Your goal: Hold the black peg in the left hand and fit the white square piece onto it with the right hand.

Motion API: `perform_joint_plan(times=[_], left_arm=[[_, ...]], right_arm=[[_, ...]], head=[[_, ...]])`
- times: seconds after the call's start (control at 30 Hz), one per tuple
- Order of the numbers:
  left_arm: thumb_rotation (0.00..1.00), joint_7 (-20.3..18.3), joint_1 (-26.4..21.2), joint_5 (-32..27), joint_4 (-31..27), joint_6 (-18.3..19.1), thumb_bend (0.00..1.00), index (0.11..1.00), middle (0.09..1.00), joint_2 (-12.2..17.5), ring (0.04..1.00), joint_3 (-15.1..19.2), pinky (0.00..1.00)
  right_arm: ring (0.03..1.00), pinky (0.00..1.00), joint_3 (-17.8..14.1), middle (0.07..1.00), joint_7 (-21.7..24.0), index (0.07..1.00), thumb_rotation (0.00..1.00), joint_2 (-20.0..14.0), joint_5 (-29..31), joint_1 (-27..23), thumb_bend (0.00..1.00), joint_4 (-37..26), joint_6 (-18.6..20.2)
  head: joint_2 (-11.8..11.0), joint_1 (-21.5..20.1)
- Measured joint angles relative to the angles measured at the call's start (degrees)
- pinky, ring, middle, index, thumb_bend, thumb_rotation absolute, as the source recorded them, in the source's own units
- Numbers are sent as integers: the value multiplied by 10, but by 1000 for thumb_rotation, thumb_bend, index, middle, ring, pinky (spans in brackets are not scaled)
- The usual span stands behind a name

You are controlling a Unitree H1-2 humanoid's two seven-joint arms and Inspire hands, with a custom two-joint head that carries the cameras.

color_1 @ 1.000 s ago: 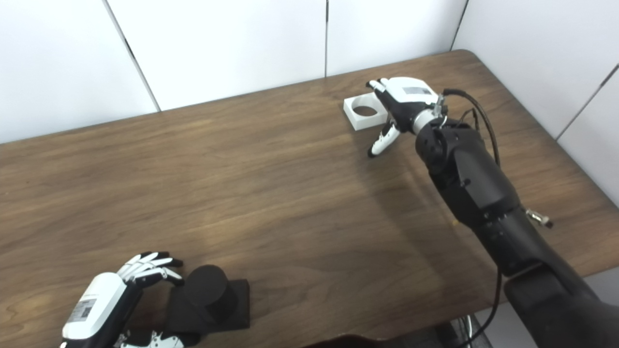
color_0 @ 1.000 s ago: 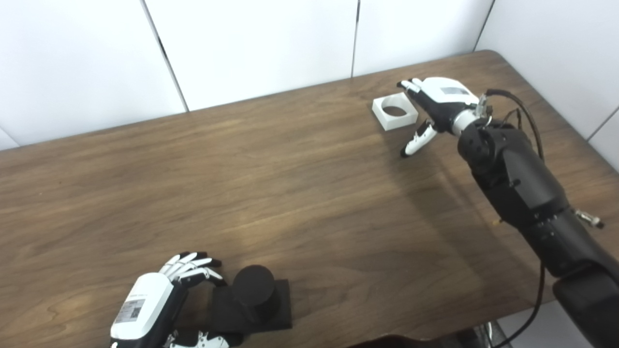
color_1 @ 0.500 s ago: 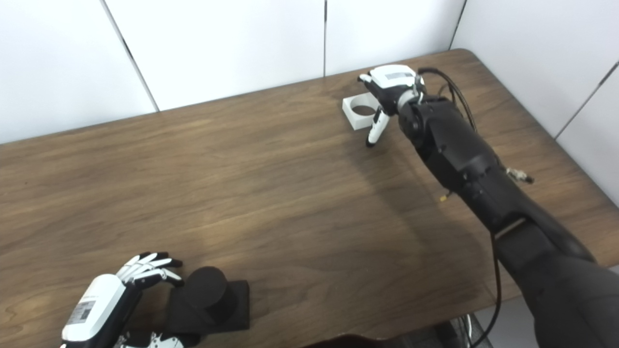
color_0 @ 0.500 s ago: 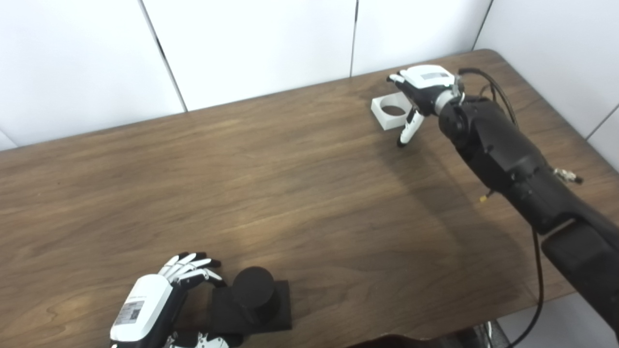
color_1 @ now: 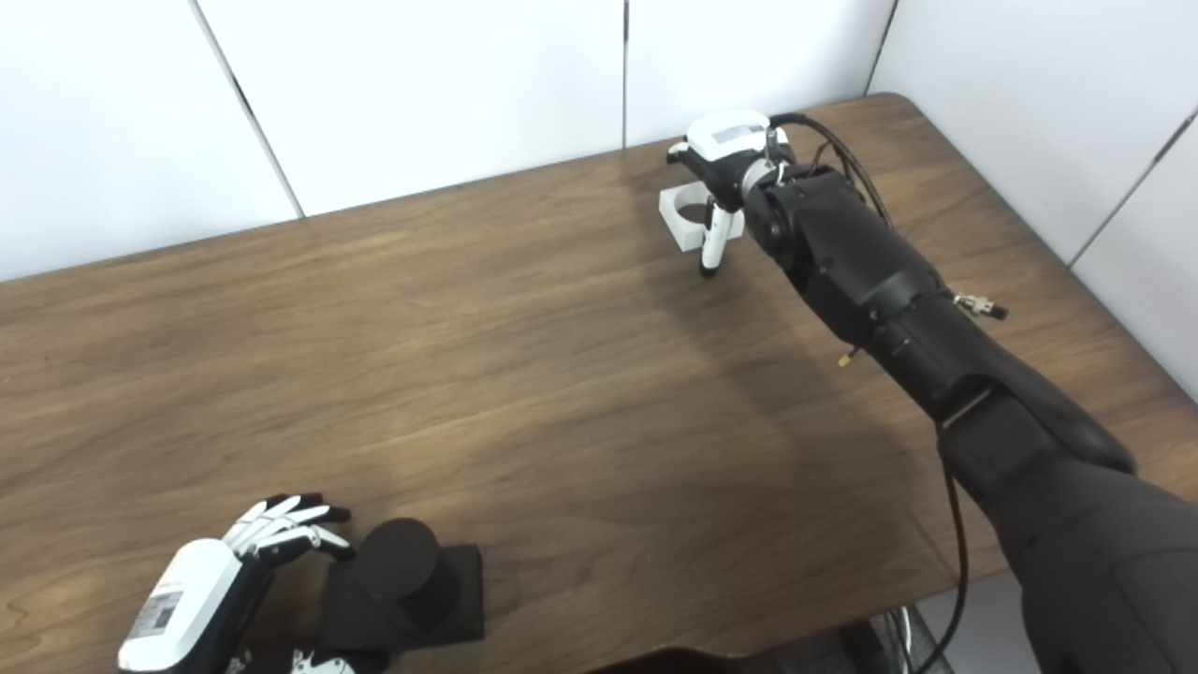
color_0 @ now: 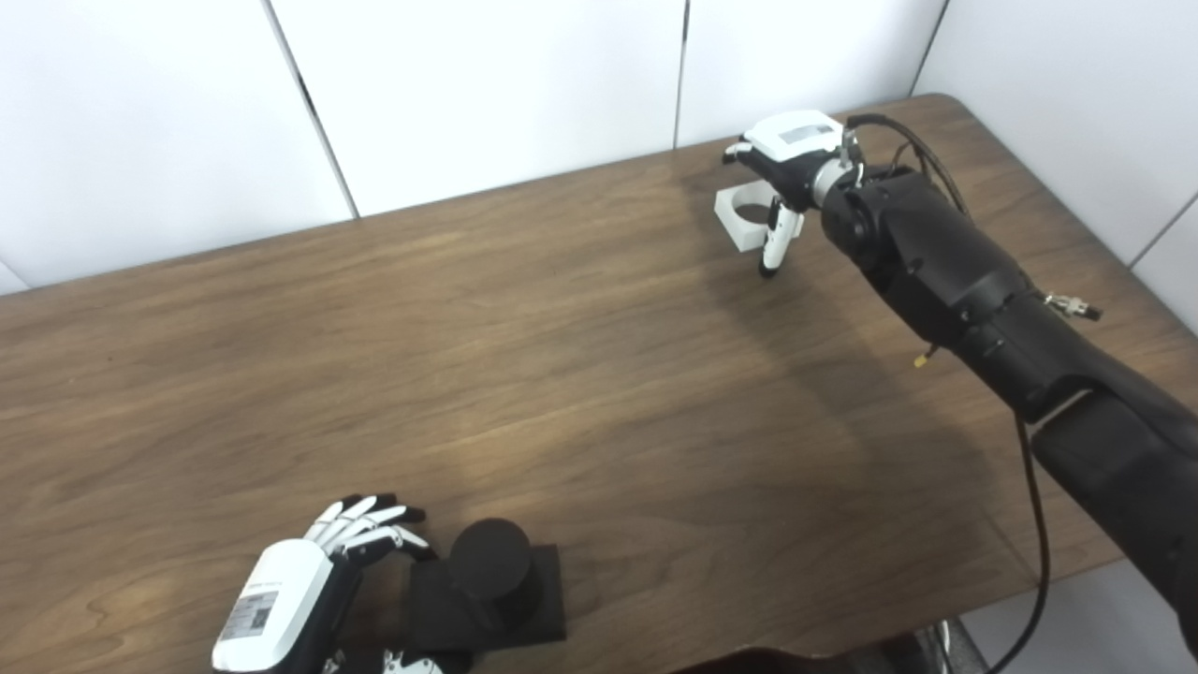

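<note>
**Right hand over the white piece, left hand beside the peg**

You're looking at a brown wood-grain table (color_0: 580, 374) taking up most of both views, with white wall panels (color_0: 487, 84) running behind its far edge.

Your right arm (color_0: 945, 271) is reaching in from the lower right and stretching across to the table's far right corner area. Your right hand (color_0: 784, 161) is hanging over the white square piece (color_0: 739, 208), palm down, covering the piece's right side. Its fingers are spread apart and curling downward; the thumb (color_0: 773, 245) is pointing down toward the table just in front of the piece's near edge. You aren't holding anything with it yet; whether any finger is touching the piece, I can't tell. The piece is lying flat on the table near the far edge, round hole facing up, left part showing.

The black peg (color_0: 487, 562) is standing upright on its flat black square base (color_0: 529, 613) at the table's near edge, well apart from the white piece, diagonally across the table.

Your left hand (color_1: 201, 594) is sitting just to the left of the peg at the near edge, back of the hand up. Its fingers (color_0: 360, 520) are fanned apart and pointing toward the peg, tips close to it, not wrapping it. Lower fingertips are showing by the base's near left corner; contact there is unclear.
</note>
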Motion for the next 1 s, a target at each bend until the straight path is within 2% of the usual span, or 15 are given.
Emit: perform_joint_plan(times=[0.27, 0.67, 0.93, 0.97, 1.0], left_arm=[[46, -7, 3, 0, -8, 10, 520, 486, 802, 0, 886, 1, 934], [46, -9, 7, 0, -14, 11, 520, 486, 794, 0, 877, 1, 927], [46, -12, 7, 0, -17, 12, 520, 486, 793, 0, 876, 1, 925], [46, -12, 7, 0, -17, 12, 520, 486, 793, 0, 876, 1, 925], [46, -12, 7, 0, -17, 12, 520, 486, 793, 0, 876, 1, 925]], right_arm=[[958, 959, 12, 899, -8, 761, 227, 0, -15, -8, 804, 13, -1], [948, 913, 19, 893, -9, 730, 199, 0, -21, -18, 799, 28, -2], [924, 843, 19, 869, -17, 683, 168, 0, -17, -18, 771, 32, -3], [913, 834, 19, 854, -19, 591, 153, 0, -16, -18, 648, 32, -4], [905, 827, 19, 844, -22, 534, 144, 0, -15, -18, 572, 32, -6]], head=[[4, 0], [6, 1], [7, 2], [7, 2], [7, 2]])
